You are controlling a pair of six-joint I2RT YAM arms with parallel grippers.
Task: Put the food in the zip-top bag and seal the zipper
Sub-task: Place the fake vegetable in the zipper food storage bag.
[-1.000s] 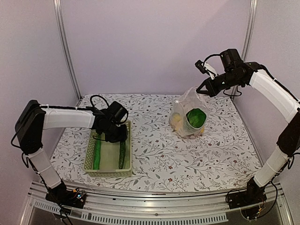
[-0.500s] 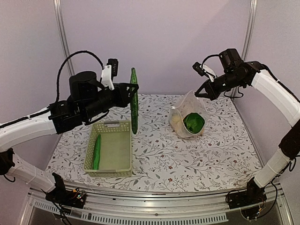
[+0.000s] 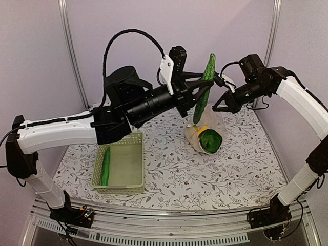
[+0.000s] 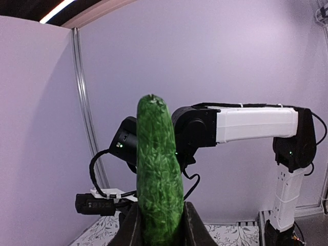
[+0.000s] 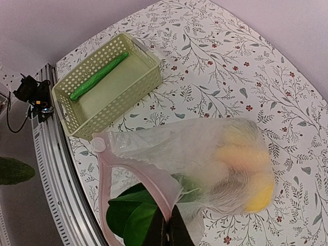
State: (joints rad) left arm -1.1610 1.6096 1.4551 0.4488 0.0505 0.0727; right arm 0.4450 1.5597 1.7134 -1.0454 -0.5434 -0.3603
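- Your left gripper (image 3: pixel 197 98) is clamped on a long green cucumber (image 3: pixel 204 84). The cucumber stands near upright in the air, its top leaning toward 1 o'clock.
- Its lower end hangs just above the zip-top bag (image 3: pixel 204 134), at about 11 o'clock of the bag's bulge.
- Your right gripper (image 3: pixel 220 105) is pinched tight on the bag's mouth edge and holds it up. In the wrist view the jaws close on the plastic where the zipper (image 5: pixel 109 177) loops away.
- The bag sits at 2 o'clock of the table (image 3: pixel 169 174), with its bottom resting on the cloth. The bok choy (image 5: pixel 132 218) and lemon (image 5: pixel 259 197) are already inside.
- A second cucumber (image 3: pixel 106 165) lies in the basket (image 3: pixel 119 135) at 8 o'clock, so loading isn't finished.
- Risk: the mouth looks slack and narrow. I can't tell from the top view whether the cucumber's tip is lined up with the opening, and it may land on the outer wall.
- Risk: the cucumber is long and the bag already crowded. If it jams on the bok choy it can stick out and block the zipper.
- Risk: pushing down can drag the thin film out of your right pinch, and the bag would collapse.
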